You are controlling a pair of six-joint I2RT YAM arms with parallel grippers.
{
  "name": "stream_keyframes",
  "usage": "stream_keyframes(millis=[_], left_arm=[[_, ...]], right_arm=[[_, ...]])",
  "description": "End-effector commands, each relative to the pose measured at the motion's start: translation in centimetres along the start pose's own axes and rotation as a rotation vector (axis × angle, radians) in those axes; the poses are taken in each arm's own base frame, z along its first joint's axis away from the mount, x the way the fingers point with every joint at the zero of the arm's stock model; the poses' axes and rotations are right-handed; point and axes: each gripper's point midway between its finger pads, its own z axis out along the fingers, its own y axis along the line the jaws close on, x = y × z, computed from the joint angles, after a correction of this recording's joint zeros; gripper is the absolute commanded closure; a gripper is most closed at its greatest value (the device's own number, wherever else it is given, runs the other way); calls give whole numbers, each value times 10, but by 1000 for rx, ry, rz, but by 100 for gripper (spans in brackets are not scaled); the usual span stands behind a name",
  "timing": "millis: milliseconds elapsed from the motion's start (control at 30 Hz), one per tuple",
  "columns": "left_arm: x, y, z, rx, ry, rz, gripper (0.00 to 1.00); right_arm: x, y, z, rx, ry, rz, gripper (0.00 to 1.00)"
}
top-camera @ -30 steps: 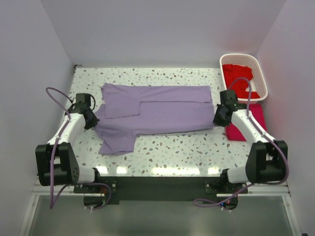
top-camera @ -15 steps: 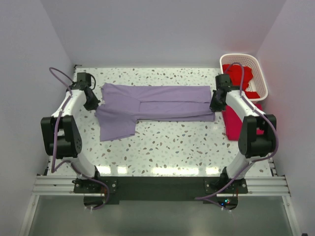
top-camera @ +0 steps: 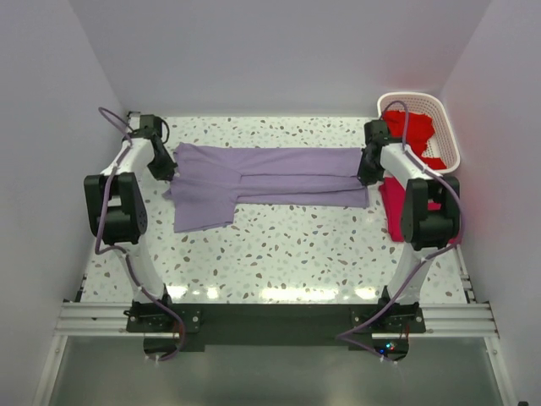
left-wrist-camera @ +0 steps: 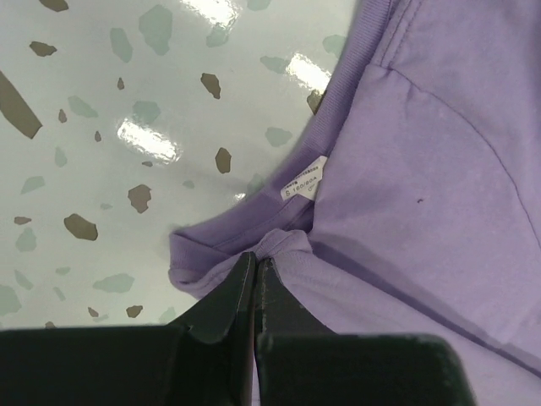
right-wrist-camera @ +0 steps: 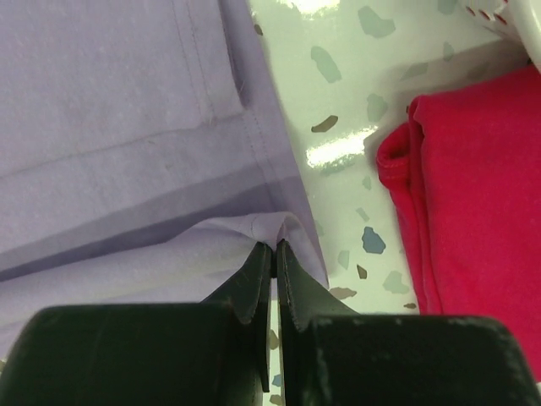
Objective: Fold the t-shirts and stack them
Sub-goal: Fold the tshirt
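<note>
A pale lavender t-shirt lies stretched sideways across the far half of the table, folded lengthwise, one sleeve hanging toward the front left. My left gripper is shut on the lavender t-shirt at its collar end, pinching a fold near the neck label. My right gripper is shut on the hem end of the lavender t-shirt. A crimson-pink t-shirt lies folded at the right, and the same pink t-shirt shows beside my right fingers. Red t-shirts fill the basket.
A white lattice basket stands in the far right corner. White walls close in the table at the back and both sides. The speckled tabletop stretches toward the arm bases.
Both grippers have carried the near edge of the lavender t-shirt toward the back of the table, folding it over itself into a narrower band. Both arms now reach far back.
</note>
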Motion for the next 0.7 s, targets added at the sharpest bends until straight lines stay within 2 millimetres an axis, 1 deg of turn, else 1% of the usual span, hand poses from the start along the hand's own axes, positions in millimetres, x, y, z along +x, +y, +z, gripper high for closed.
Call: stream_keyframes(millis=[0,100,367,567,667], left_arm=[[-12,-2,0,5,-11,12,100],[-14,-3,3,3,-15,12,100],[-21,-3,3,-4,-47,1,100],[-20,-9,14,20,-49,11,100],[-19,-8,19,17,-51,14,97]], right_arm=[[-28,-9,-4,36,-74,17,100],[-31,-13,1,46,-72,27,100],[-31,-11,16,33,-66,42,98],[-27,-9,33,32,-50,54,98],[-26,-5,41,14,-47,54,94]])
